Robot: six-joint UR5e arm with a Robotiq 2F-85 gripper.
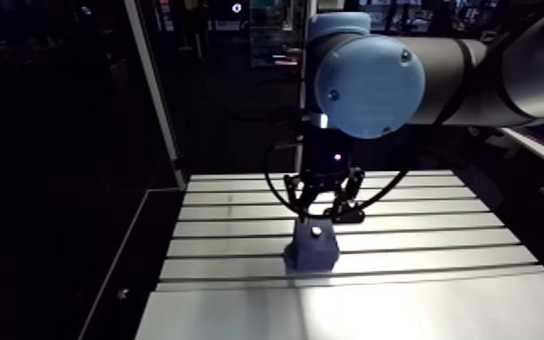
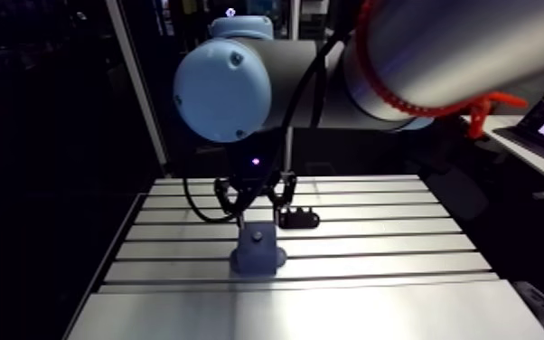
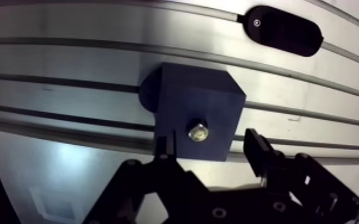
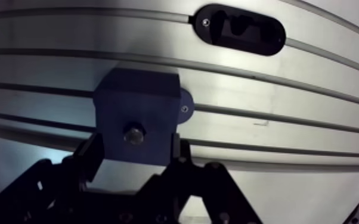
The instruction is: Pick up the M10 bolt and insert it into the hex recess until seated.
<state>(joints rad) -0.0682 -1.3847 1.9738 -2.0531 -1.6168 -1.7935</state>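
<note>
While the gripper (image 3: 210,146) hangs spread and empty over the dark block (image 3: 200,95), the M10 bolt (image 3: 197,131) stands in the block's top face.
Its 2 fingers (image 3: 165,148) are apart with nothing between the pads, and in the wrist view the bolt's bright head lies between them and just ahead of their tips. The bolt's long axis runs straight down into the block, so only the head shows and the hex recess beneath it is hidden. How deeply the bolt is seated cannot be read. The block sits mid-worktop (image 3: 68,65), and a black oval holder (image 3: 283,30) lies just beyond it to the right. I judge that any further push would have to come straight down along that vertical axis.
</note>
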